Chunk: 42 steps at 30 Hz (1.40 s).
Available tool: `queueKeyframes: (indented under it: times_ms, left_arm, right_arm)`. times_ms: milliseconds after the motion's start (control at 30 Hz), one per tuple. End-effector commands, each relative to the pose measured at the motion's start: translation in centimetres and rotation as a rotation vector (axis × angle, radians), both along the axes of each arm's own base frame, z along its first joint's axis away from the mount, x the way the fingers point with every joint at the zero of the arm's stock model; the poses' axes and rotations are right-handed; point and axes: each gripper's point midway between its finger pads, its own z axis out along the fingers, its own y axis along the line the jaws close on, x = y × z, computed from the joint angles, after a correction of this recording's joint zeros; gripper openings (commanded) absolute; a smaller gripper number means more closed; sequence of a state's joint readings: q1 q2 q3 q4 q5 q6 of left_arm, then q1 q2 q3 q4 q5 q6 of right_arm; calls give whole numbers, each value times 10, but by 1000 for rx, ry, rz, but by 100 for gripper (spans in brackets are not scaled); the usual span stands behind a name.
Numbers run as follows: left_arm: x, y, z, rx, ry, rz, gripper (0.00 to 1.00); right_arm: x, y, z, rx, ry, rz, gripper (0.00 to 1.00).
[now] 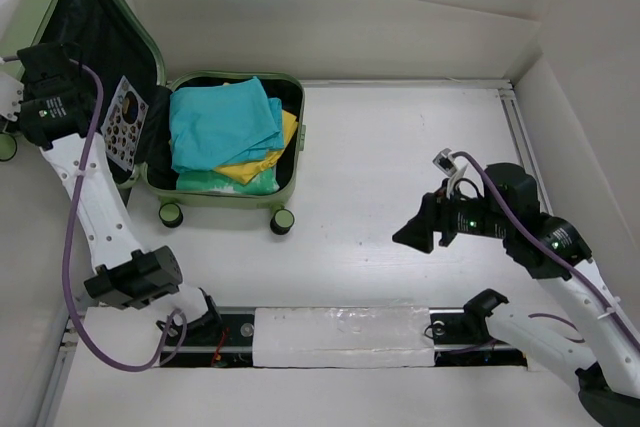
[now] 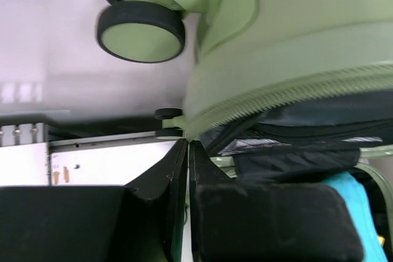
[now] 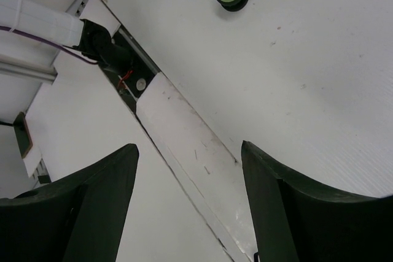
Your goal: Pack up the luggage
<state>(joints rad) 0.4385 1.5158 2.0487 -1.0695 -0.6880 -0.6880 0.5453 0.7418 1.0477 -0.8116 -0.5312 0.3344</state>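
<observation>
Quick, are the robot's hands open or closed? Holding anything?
Left gripper: shut, fingertips by the luggage rim, nothing visible between them.
Right gripper: open, empty, above the table.

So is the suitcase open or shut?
The suitcase is open: its lid leans back on the left, black lining showing, and folded teal clothes lie uncovered in the base.

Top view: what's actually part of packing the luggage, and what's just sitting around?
Job: luggage, open; teal and yellow clothes inside; left gripper, jaws shut by its rim.
Just there: white strip along the near edge; right gripper, jaws open, holding nothing.
</observation>
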Motion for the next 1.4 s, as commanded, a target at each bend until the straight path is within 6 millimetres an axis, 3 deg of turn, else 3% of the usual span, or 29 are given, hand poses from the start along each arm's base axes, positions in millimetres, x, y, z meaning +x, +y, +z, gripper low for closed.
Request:
queueKeyframes:
  times_ms: [0,67,167,200,300,333,400,433,567,633,733,800,833,900,1000,1100,1267,1367]
  left_arm:
    - [6,-6,16,36,-74,-32,0]
    - [6,-9,18,31,-87,-45,0]
    - [22,-36,28,57,-108,-125,0]
    - [36,-69,34,72,-118,-217,0]
    - [41,-127,27,40,-171,-325,0]
    - [40,-130,9,30,-144,-321,0]
    - [30,-126,3,32,-158,-287,0]
    - [20,-108,3,56,-131,-247,5]
    - [7,-81,16,137,-51,-159,54]
    - [8,-72,3,160,49,-98,62]
    - [5,-61,-18,134,139,-52,62]
    - [-6,-41,-43,16,121,-3,62]
    - [-3,-32,-41,10,53,14,62]
    - [-18,-20,-31,33,21,9,62]
    - [-18,-13,-25,57,14,33,62]
    - [-4,-7,-27,46,44,32,62]
    - [11,2,-10,78,36,37,63]
    - [20,7,-16,76,57,43,60]
  right_arm:
    - [1,4,8,15,-54,24,74]
    - [-2,2,9,16,-55,24,74]
    - [-5,1,12,17,-65,25,74]
    - [-5,1,12,18,-65,25,74]
    - [-5,4,13,27,-62,44,74]
    - [-5,4,13,27,-61,44,74]
    - [-5,4,13,27,-61,44,74]
    - [-7,5,13,27,-61,53,74]
    - [-7,5,13,27,-61,53,74]
    - [-8,5,12,22,-54,53,74]
    - [-8,5,12,22,-54,53,74]
    - [-5,3,11,14,-59,34,75]
    - [-7,2,10,13,-57,34,75]
    - [-7,2,10,13,-57,34,75]
    - [-6,3,8,6,-47,34,75]
    - [-6,5,6,-3,-46,47,75]
    - [-4,6,4,-8,-38,47,75]
    - [0,7,0,-23,-24,38,75]
